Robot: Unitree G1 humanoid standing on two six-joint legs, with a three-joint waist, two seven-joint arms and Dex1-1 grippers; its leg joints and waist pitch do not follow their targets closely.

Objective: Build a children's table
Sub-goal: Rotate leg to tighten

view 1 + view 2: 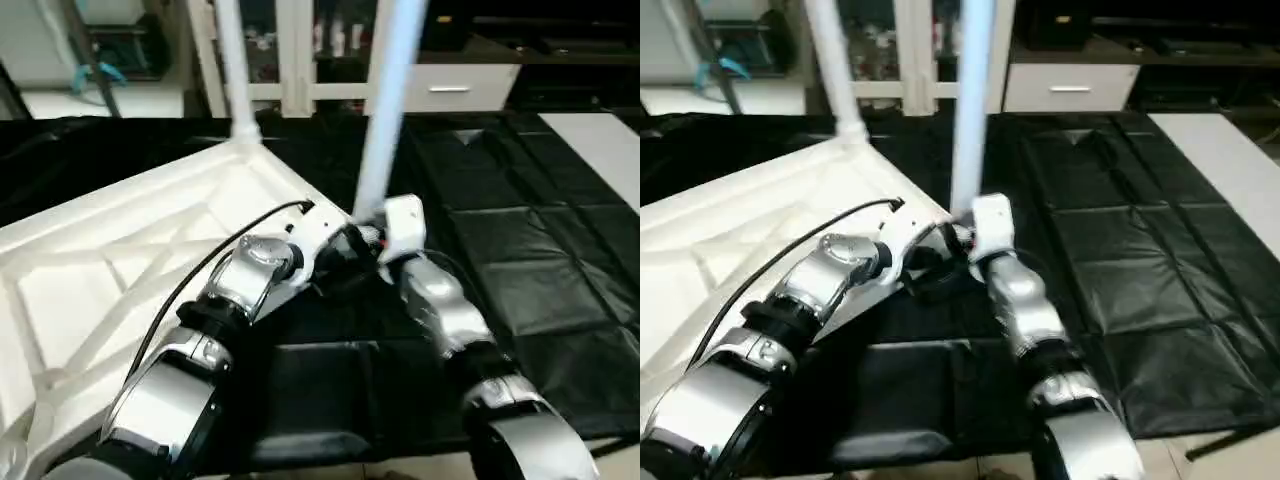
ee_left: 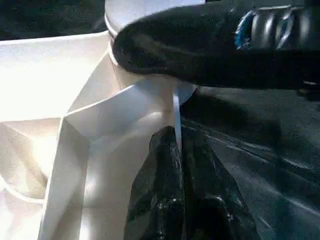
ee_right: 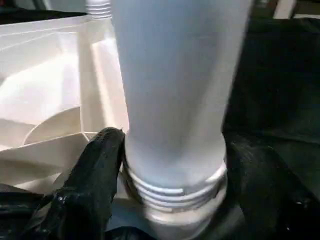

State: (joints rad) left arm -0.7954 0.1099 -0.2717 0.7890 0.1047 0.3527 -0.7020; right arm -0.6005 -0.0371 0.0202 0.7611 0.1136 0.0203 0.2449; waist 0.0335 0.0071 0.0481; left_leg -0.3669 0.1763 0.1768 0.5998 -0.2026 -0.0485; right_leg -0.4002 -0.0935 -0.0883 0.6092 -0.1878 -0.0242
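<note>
From the head views, the children's table top [image 1: 130, 250] lies underside up on the black-covered counter [image 1: 540, 250], over its left part. Two white legs stand upright in its corner sockets: a far leg [image 1: 232, 60] and a near leg [image 1: 385, 100] at the corner nearest both arms.

In the left wrist view, the left gripper [image 2: 177, 165] has its jaws pressed together, pinching the thin rim of the table top just beside the near leg's socket.

In the right wrist view, the right gripper [image 3: 170, 165] has its jaws set wide on either side of the near leg's threaded base; one black finger [image 3: 95, 170] touches it.
</note>
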